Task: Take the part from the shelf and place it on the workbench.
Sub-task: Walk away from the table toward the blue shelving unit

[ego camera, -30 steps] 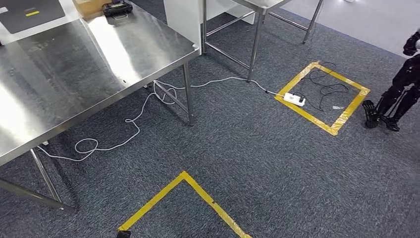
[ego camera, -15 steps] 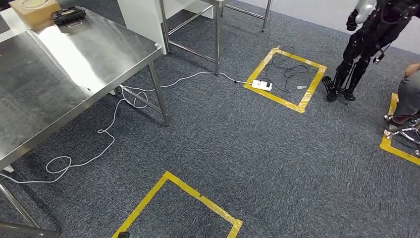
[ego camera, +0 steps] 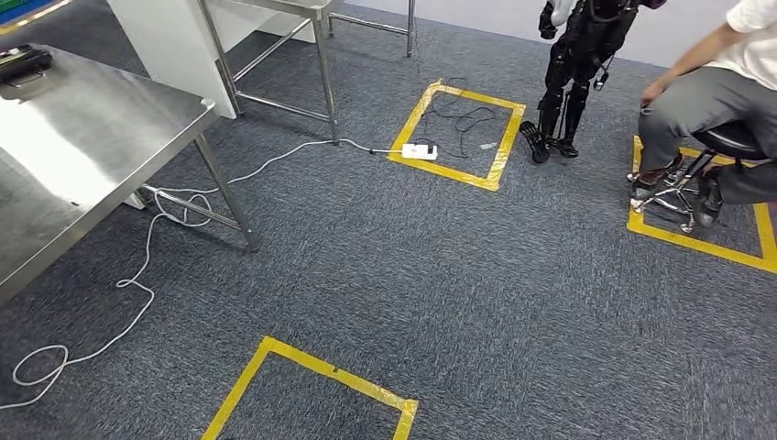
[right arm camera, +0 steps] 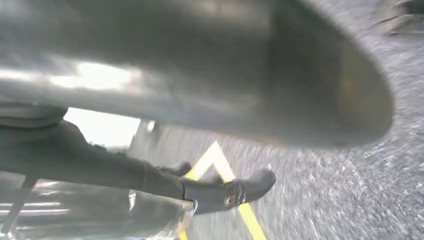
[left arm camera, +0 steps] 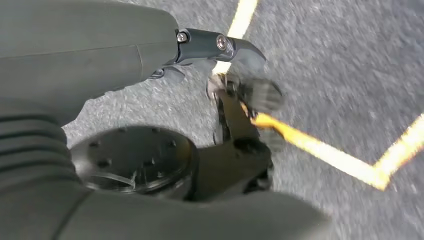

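Biggest thing here is the grey speckled carpet [ego camera: 476,293], short and nubbly. Next is the steel workbench [ego camera: 82,137], smooth, shiny and flat on thin square legs. There's a person [ego camera: 715,92] on a wheeled stool [ego camera: 724,142] and a second, dark humanoid robot [ego camera: 577,64] standing nearby. Then matte yellow tape squares [ego camera: 311,362], a limp white cable [ego camera: 147,284] and its power strip [ego camera: 419,151]. The left hand [left arm camera: 235,90] hangs over the carpet with its fingers loose and nothing in them. The right hand [right arm camera: 165,185] is open too and isn't grasping anything. I honestly can't say where the part is. If it's bagged, I'd guess light and slippery with a stiff core, so grab around the solid middle, not the loose film.
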### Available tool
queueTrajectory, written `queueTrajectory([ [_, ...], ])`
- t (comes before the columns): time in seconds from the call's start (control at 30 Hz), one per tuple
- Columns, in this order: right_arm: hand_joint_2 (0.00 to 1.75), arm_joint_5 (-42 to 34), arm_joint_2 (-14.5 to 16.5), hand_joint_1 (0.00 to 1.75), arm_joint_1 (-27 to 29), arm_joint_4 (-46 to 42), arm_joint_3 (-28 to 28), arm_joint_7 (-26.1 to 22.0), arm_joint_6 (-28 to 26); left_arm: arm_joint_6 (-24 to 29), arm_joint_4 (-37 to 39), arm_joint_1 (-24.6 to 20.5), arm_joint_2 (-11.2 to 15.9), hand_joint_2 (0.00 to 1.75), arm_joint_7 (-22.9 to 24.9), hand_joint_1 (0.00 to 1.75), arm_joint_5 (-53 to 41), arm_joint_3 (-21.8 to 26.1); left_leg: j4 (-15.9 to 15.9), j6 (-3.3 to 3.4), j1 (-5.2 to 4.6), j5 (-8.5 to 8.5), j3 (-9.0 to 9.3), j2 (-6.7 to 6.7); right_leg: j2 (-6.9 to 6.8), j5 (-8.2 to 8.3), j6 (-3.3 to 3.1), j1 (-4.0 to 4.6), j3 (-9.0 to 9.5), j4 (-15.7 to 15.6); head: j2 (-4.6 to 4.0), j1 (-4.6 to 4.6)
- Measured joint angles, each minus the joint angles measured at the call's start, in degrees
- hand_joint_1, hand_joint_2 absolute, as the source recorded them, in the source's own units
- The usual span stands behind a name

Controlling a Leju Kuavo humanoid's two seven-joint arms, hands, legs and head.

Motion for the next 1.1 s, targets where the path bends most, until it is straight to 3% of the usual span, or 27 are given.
queueTrajectory([
  [0.03,0.00,-1.47,0.15,0.00,-0.06,0.00,-1.35,-0.36,-0.18,-0.27,0.02,0.01,0.10,0.00,0.03,0.00,0.22,0.32,-0.54,0.19,-0.13,-0.03,0.12,-0.23,0.61,0.24,0.38,-0.09,-0.31,-0.01,0.00,-0.04],
  [0.07,0.00,-2.36,0.21,0.00,-0.02,0.00,-2.56,-0.57,-0.30,-0.45,0.03,-0.01,0.09,0.00,0.05,0.00,0.38,0.57,-0.89,0.31,-0.28,0.17,0.14,0.41,1.23,0.51,0.79,-0.18,-0.63,-0.13,0.00,-0.14],
  [0.1,0.00,-2.78,0.26,0.00,0.07,0.01,-3.63,-0.68,-0.33,-0.54,0.04,-0.04,0.08,0.00,0.08,0.00,0.49,0.74,-1.40,0.41,-0.23,0.54,0.23,1.15,1.02,0.60,1.04,-0.18,-1.00,0.05,0.00,-0.19],
  [0.17,0.00,-3.03,0.26,0.00,0.16,0.01,-5.04,-0.71,-0.37,-0.61,0.07,-0.05,0.04,0.00,0.09,0.00,0.64,0.90,-2.60,0.72,-0.10,1.39,0.43,2.64,-1.62,-0.70,1.05,0.06,-2.70,2.44,0.00,0.02],
  [0.23,0.00,-3.23,0.25,0.00,-0.06,-0.01,-5.98,-0.86,-0.40,-0.65,0.10,0.01,0.03,0.00,0.10,0.00,0.69,1.05,-3.02,0.95,-0.25,1.78,0.24,4.30,-4.52,-4.14,0.66,-0.04,-6.17,9.22,0.00,0.25],
  [0.3,0.00,-4.38,0.28,0.00,-0.22,-0.01,-7.09,-1.55,-0.64,-0.62,0.12,0.07,0.03,0.00,0.17,0.00,0.63,1.34,-2.96,0.95,-0.46,1.88,-0.15,6.18,-5.13,-6.53,0.95,-0.40,-8.76,15.39,0.00,0.33],
  [0.33,0.00,-5.35,0.29,0.00,-0.21,-0.01,-7.87,-2.08,-0.90,-0.59,0.13,0.08,0.03,0.00,0.22,0.00,0.58,1.51,-2.94,0.88,-0.49,1.93,-0.30,7.00,-5.29,-6.53,1.43,-0.59,-8.57,15.78,0.00,0.34],
  [0.37,0.00,-6.37,0.29,0.00,-0.19,-0.01,-8.82,-2.63,-1.22,-0.58,0.13,0.08,0.03,0.00,0.30,0.00,0.53,1.65,-2.87,0.75,-0.48,1.98,-0.41,7.77,-5.64,-5.72,2.11,-0.79,-7.00,13.63,0.00,0.35],
  [0.43,0.00,-7.71,0.35,0.00,-0.25,-0.01,-10.57,-3.41,-1.69,-0.82,0.13,0.05,0.07,0.00,0.56,0.00,0.49,1.83,-2.50,0.27,-0.57,1.87,-0.55,9.11,-8.00,-3.51,3.16,-1.07,-1.98,5.56,0.00,0.35],
  [0.47,0.00,-8.01,0.41,0.00,-0.35,-0.03,-11.24,-3.64,-1.81,-1.07,0.13,0.03,0.11,0.00,0.73,0.00,0.49,1.89,-2.22,-0.12,-0.68,1.69,-0.57,9.73,-9.30,-2.65,3.24,-0.99,0.05,2.20,0.00,0.32],
  [0.5,0.00,-8.18,0.51,0.00,-0.44,-0.04,-11.74,-3.80,-1.87,-1.36,0.13,0.01,0.18,0.00,0.93,0.00,0.45,1.94,-1.96,-0.53,-0.88,1.46,-0.54,10.27,-10.12,-2.22,2.92,-0.96,1.05,0.45,0.00,0.27],
  [0.53,0.00,-8.32,0.80,0.00,-0.48,-0.05,-12.18,-3.89,-1.91,-1.59,0.08,-0.04,0.43,0.00,1.13,0.00,0.41,2.00,-1.67,-0.88,-0.97,1.22,-0.52,10.74,-10.26,-2.06,2.51,-1.33,1.18,0.18,0.00,0.28],
  [0.57,0.00,-8.41,1.01,0.00,-0.46,-0.06,-12.63,-3.99,-1.98,-1.76,0.05,-0.09,0.60,0.00,1.26,0.00,0.37,2.07,-1.28,-1.31,-0.90,0.92,-0.55,11.15,-9.53,-1.84,2.43,-1.78,1.09,0.36,0.00,0.31],
  [0.6,0.00,-8.51,1.16,0.00,-0.42,-0.05,-13.03,-4.06,-2.05,-1.89,0.04,-0.16,0.70,0.00,1.39,0.00,0.33,2.14,-0.72,-1.76,-0.68,0.44,-0.64,11.06,-8.78,-1.75,2.40,-2.34,0.74,0.70,0.00,0.24],
  [0.67,0.00,-8.74,1.17,0.00,-0.36,-0.05,-13.71,-4.17,-2.22,-2.08,0.11,-0.23,0.69,0.00,1.50,0.00,0.32,2.24,2.47,-2.56,0.10,-2.19,-1.67,8.84,-7.61,-1.59,2.51,-2.84,0.05,1.27,0.00,0.00],
  [0.73,0.00,-9.17,1.08,0.00,-0.32,-0.05,-14.40,-4.32,-2.40,-2.51,0.18,-0.15,0.61,0.00,1.54,0.00,0.50,2.38,10.41,-2.78,0.55,-6.91,-4.95,6.09,-6.51,-1.22,1.93,-2.80,-0.45,1.24,0.00,-0.32],
  [0.8,0.00,-9.69,1.12,0.00,-0.27,-0.05,-15.13,-4.54,-2.47,-3.06,0.19,-0.03,0.61,0.00,1.54,0.00,0.87,2.63,18.33,-2.55,0.47,-10.18,-8.53,5.23,-5.15,-0.81,1.36,-2.50,-0.87,1.19,0.00,-0.45],
  [0.83,0.00,-9.89,1.14,0.00,-0.24,-0.05,-15.46,-4.63,-2.47,-3.27,0.19,-0.01,0.62,0.00,1.54,0.00,1.06,2.78,19.37,-2.30,0.42,-10.09,-9.03,5.02,-4.40,-0.69,1.23,-2.31,-0.98,1.19,0.00,-0.49],
  [0.87,0.00,-9.99,1.15,0.00,-0.21,-0.05,-15.73,-4.66,-2.46,-3.38,0.19,0.00,0.62,0.00,1.53,0.00,1.17,2.94,18.08,-2.02,0.39,-8.89,-8.39,4.71,-3.59,-0.57,1.21,-2.15,-1.02,1.20,0.00,-0.46],
  [0.9,0.00,-10.04,1.16,0.00,-0.21,-0.05,-15.96,-4.68,-2.46,-3.48,0.19,0.01,0.62,0.00,1.51,0.00,1.26,3.09,14.85,-1.76,0.39,-6.95,-6.80,4.12,-2.76,-0.46,1.28,-2.04,-1.01,1.21,0.00,-0.46],
  [0.97,0.00,-10.28,1.15,0.00,-0.28,-0.05,-16.33,-4.89,-2.46,-4.00,0.20,0.04,0.61,0.00,1.31,0.00,1.50,3.36,6.49,-1.51,0.55,-3.13,-2.95,1.41,-1.22,-0.22,1.66,-1.71,-1.25,1.46,0.00,-0.46],
  [1.03,0.00,-11.05,1.13,0.00,-0.43,-0.05,-16.86,-5.55,-2.47,-4.89,0.21,0.05,0.58,0.00,0.92,0.00,2.13,3.68,2.23,-1.43,0.56,-1.53,-1.41,-0.33,0.08,0.04,2.12,-1.19,-2.01,1.82,0.00,-0.24],
  [1.1,0.00,-12.68,1.12,0.00,-0.32,-0.05,-17.83,-6.66,-2.50,-5.64,0.21,-0.10,0.52,0.00,0.41,0.00,3.14,4.15,1.82,-0.88,0.21,-1.01,-1.66,0.69,1.18,0.43,2.77,-0.85,-3.02,1.93,0.00,0.04],
])
